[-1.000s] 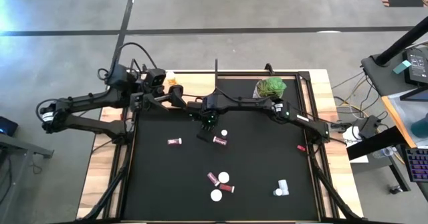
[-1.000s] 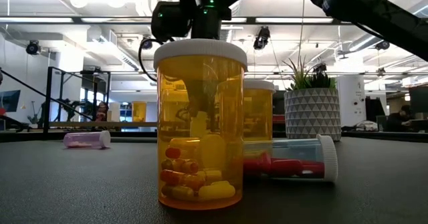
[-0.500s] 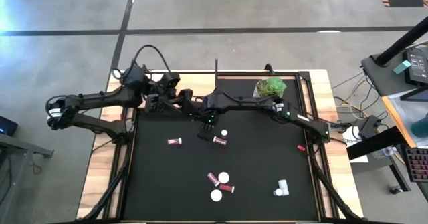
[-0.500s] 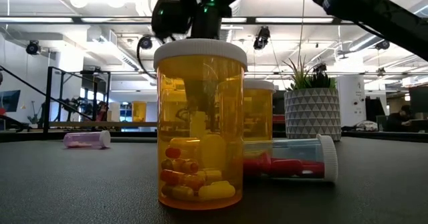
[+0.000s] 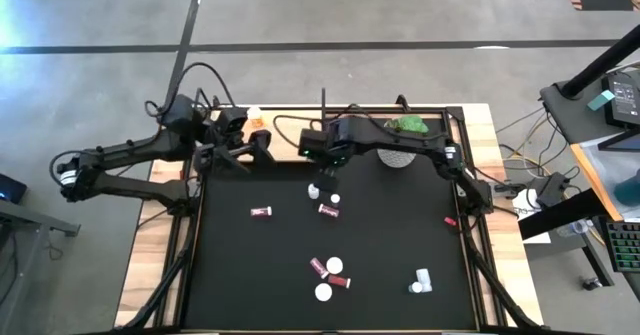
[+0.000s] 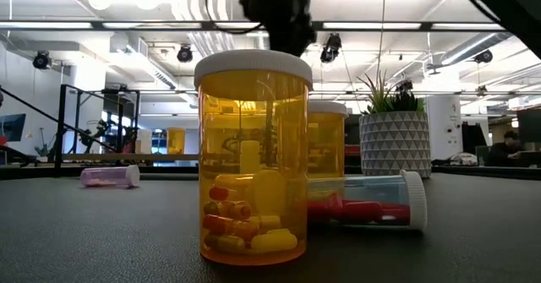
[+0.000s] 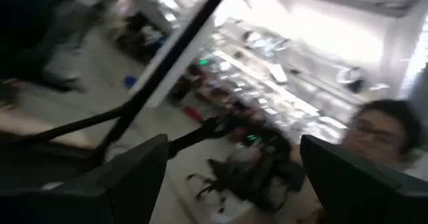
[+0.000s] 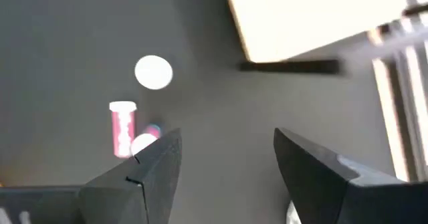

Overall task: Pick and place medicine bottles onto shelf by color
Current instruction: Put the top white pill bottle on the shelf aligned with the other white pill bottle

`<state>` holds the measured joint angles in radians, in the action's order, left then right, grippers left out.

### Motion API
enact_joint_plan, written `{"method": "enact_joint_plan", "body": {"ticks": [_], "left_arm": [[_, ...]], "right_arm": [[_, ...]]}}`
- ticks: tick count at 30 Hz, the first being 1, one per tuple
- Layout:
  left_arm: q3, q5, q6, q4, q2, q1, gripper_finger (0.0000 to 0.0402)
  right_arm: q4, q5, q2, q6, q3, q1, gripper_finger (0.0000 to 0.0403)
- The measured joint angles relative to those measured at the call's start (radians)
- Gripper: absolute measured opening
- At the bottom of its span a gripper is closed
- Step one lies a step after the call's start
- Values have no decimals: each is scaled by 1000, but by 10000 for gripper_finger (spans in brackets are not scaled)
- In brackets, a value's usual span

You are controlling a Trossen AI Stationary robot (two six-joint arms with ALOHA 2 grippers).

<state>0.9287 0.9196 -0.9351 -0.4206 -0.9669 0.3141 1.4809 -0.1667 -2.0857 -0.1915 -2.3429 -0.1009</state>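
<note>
Your right tool point(image 8: 224, 174) hangs with fingers apart, holding nothing, above the surface point(image 5: 400, 235) at twelve o'clock; a white-capped bottle point(image 5: 314, 191) stands just below. Your left tool point(image 7: 231, 177), fingers spread, waits at ten o'clock.

No text, label, brand, number or sign can be read anywhere; the lying bottles point(image 5: 261, 212) on the black mat point(image 5: 390, 245) show pale label patches too small to read; the amber bottle point(image 6: 253, 156) up close bears no lettering.
</note>
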Motion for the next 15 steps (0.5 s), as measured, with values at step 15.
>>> {"method": "enact_joint_plan", "body": {"ticks": [15], "left_arm": [[0,-578,443,655,-98,43,322]], "right_arm": [[-60,-56,381,-290,496,15,228]]}}
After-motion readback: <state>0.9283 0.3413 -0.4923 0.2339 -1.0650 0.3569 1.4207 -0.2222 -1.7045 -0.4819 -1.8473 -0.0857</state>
